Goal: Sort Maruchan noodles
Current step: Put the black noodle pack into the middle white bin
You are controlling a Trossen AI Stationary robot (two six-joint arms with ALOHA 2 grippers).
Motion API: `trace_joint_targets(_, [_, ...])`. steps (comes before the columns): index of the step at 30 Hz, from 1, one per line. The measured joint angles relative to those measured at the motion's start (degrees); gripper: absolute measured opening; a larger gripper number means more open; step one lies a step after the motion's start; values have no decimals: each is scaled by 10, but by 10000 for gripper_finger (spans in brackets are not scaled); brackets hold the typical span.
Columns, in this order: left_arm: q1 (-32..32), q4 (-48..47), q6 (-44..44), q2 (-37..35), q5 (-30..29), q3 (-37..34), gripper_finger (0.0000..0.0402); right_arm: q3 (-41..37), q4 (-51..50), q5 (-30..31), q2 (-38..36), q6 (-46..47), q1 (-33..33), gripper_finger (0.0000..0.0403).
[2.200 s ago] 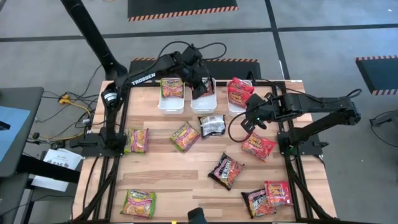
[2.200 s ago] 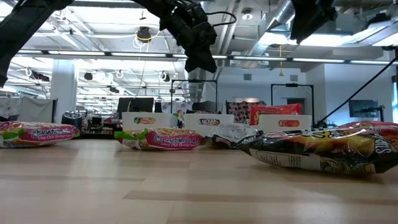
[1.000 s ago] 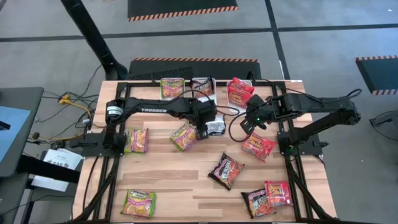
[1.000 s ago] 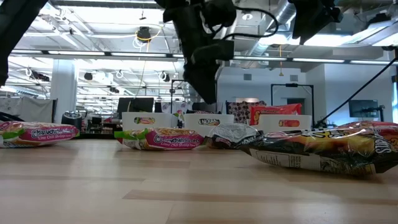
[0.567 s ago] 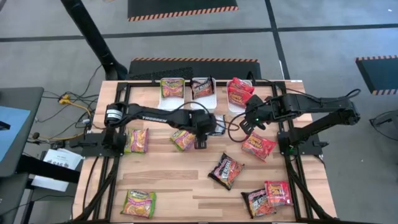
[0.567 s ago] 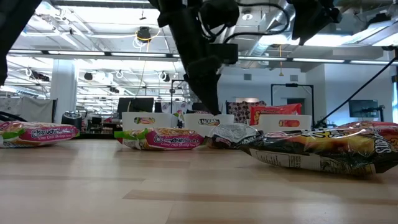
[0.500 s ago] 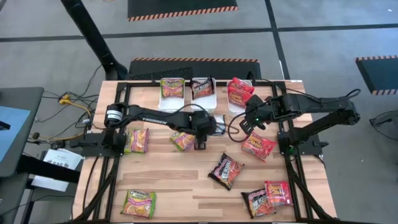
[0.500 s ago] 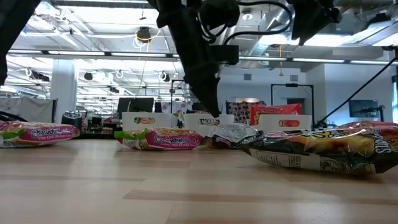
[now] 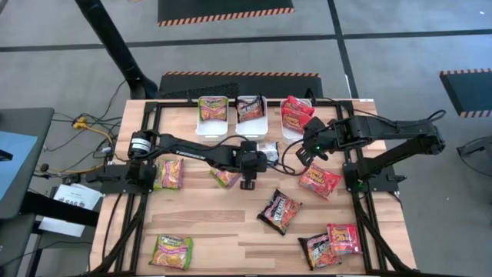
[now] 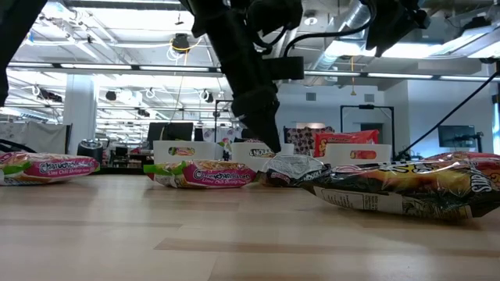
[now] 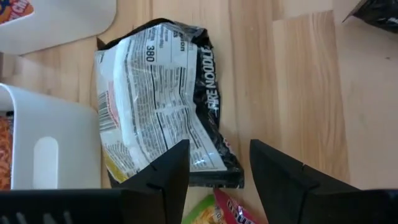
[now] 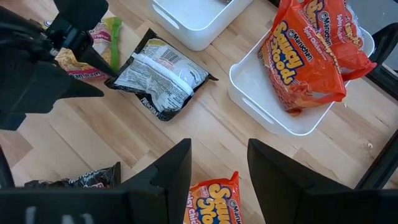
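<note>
A dark packet of Maruchan noodles [image 11: 158, 102] lies printed back up on the table, in front of the middle bin [image 9: 251, 123]. My left gripper [image 11: 219, 168] hangs open just above this packet's near end [image 12: 115, 78], one finger on each side of its corner, pointing slantwise down. From table level the fingertips [image 10: 269, 144] stand slightly above the packet [image 10: 293, 168]. My right gripper [image 12: 219, 165] waits open, high above the table [image 9: 307, 150], between the red-filled bin [image 9: 296, 131] and a red packet [image 9: 320, 181].
Three white bins stand along the far edge: green packet [image 9: 214, 109], dark packet [image 9: 250, 108], red packets [image 9: 296, 114]. Loose on the wood lie green packets [image 9: 169, 174] [image 9: 171, 251] [image 9: 225, 177], dark ones [image 9: 280, 210] [image 9: 317, 251] and two red ones [image 9: 343, 238].
My left gripper has come away from the far bins toward the table's near edge and sunk toward the face-down dark packet, rolling its wrist on the way. Its fingers have opened wider. The packet has not moved.
</note>
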Motion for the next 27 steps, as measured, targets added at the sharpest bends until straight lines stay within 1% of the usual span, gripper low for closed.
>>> trace_joint_targets(4, [0, 14, 8, 0, -21, 0, 155, 0, 2, 0, 0, 4, 0, 180])
trace_joint_targets(10, [9, 47, 24, 0, -25, 0, 155, 0, 2, 0, 0, 10, 0, 180])
trace_joint_targets(19, [43, 47, 20, 0, -21, 0, 155, 0, 2, 0, 0, 19, 0, 180])
trace_joint_targets(21, [51, 46, 20, 1, -8, 0, 155, 0, 2, 0, 0, 20, 0, 180])
trace_joint_targets(24, [63, 57, 20, 17, 27, 1, 155, 0, 2, 0, 0, 20, 0, 180])
trace_joint_targets(27, [68, 56, 18, 31, 50, 0, 155, 0, 2, 0, 0, 20, 0, 180])
